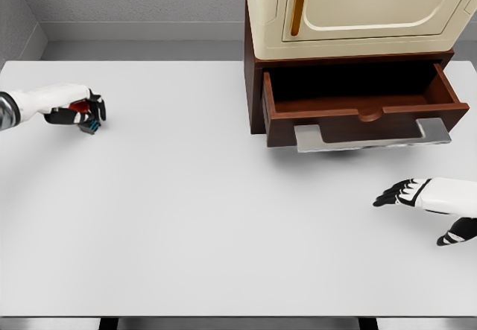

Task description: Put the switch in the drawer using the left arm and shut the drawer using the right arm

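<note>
Head view, contents as seen. Item one: flat white desk (194,218), filling most of the scene. Item two: small red, black and blue switch console (86,115), at the far left of the desk, inside my left robot hand (80,112); my black fingers (98,109) are curled around it, and I cannot tell whether it is touching the surface. Item three: dark brown wooden cabinet (253,84), at the far right, with its pulled-out wooden drawer (358,118) open toward me; a grey metal handle bar (371,138) runs along the drawer's front. Item four: cream-coloured boxy appliance (358,13) with a tan vertical handle, seated on top of the cabinet. Item five: my right robot hand (417,194), at the near right over the desk, fingers loosely extended, holding nothing, well apart from the drawer.
</note>
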Robot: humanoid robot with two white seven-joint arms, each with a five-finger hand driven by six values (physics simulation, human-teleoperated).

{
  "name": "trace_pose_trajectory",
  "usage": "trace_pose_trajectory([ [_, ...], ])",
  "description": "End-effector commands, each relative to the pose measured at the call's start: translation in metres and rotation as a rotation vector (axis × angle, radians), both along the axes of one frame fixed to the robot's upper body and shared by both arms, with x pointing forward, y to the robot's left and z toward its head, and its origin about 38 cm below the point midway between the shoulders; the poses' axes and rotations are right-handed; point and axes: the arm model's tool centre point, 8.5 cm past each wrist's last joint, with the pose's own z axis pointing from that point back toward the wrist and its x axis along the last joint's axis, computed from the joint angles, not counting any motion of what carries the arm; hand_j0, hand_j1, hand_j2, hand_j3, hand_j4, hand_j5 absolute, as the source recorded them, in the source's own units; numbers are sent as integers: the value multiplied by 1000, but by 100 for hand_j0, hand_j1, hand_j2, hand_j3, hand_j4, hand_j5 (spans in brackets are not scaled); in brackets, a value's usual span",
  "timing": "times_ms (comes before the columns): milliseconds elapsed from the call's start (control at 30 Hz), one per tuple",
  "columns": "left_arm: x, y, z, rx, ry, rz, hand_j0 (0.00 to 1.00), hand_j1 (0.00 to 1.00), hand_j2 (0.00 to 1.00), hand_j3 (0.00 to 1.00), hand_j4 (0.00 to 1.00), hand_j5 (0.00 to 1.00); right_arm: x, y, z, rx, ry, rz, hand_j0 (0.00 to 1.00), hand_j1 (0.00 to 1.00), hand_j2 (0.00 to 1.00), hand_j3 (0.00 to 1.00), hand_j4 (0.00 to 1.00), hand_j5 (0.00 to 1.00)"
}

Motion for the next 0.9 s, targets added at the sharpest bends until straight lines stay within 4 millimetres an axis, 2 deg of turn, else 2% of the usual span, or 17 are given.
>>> trace_pose_trajectory([
  [0,-2,-12,11,-49,-32,-66,36,36,36,36,36,36,0,0,1,7,0,-5,100,100,100,100,100,100],
  [233,-10,-29,31,-113,-75,-151,36,36,36,36,36,36,1,2,3,19,-13,-6,100,100,100,100,100,100],
  [333,-14,-31,32,-134,-75,-162,36,36,36,36,36,36,1,3,3,22,-15,-3,100,100,100,100,100,100],
  [767,-35,-74,75,-352,-163,-374,35,35,35,35,35,35,1,14,-6,71,-14,1,100,100,100,100,100,100],
  [867,-39,-79,82,-389,-169,-395,35,35,35,35,35,35,2,17,-6,81,-20,3,100,100,100,100,100,100],
])
